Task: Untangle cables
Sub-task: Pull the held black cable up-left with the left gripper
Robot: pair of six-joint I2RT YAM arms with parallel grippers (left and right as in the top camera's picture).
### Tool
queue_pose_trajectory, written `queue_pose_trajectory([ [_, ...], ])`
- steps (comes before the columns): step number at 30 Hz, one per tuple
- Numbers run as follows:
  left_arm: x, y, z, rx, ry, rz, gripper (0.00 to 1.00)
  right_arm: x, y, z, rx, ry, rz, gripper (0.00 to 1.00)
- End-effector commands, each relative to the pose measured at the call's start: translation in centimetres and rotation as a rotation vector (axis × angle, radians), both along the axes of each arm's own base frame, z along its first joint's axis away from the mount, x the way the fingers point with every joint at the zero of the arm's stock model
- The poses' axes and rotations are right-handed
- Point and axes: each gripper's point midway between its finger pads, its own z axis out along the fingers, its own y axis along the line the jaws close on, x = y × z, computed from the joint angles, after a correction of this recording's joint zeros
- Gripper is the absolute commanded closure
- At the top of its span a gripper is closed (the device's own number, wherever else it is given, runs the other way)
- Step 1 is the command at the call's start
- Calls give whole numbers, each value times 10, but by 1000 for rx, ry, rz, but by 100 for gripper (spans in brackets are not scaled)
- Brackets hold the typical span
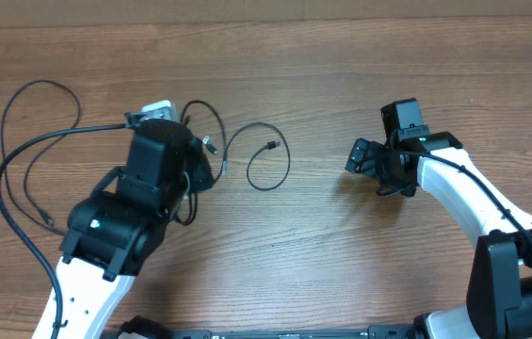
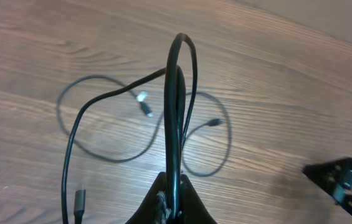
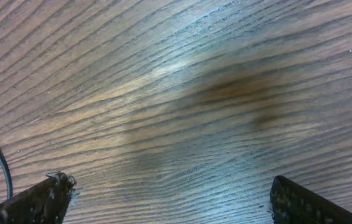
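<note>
At left, cables point(image 2: 173, 124) looped over the wooden table point(image 1: 341, 56), one strand pinched tight in the left gripper point(image 2: 174, 190). At right, well apart from the cords, right gripper point(image 3: 169, 199) spread wide above bare wood.

L arm point(image 1: 77, 292), R arm point(image 1: 454, 193): white/blk.

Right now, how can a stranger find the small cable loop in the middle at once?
On the wooden table, between the left arm and the right arm, lies a small cable loop, almost a circle, one plug end pointing inward. Unlike the long cords at the left, it is short.
</note>
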Motion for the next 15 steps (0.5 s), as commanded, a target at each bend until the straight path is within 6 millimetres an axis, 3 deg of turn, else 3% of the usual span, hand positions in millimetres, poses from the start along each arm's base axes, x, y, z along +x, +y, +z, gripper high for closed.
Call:
queue_pose_trajectory([
  [1, -1, 18, 3, 20, -4, 52, 96, -1, -2, -3, -9, 7, -9, 0],
  [10, -6, 46, -6, 59, 46, 141, 96, -1, -2, -3, -9, 7, -9, 0],
  [15, -9, 74, -5, 176, 39, 246, 96, -1, -2, -3, -9, 7, -9, 0],
])
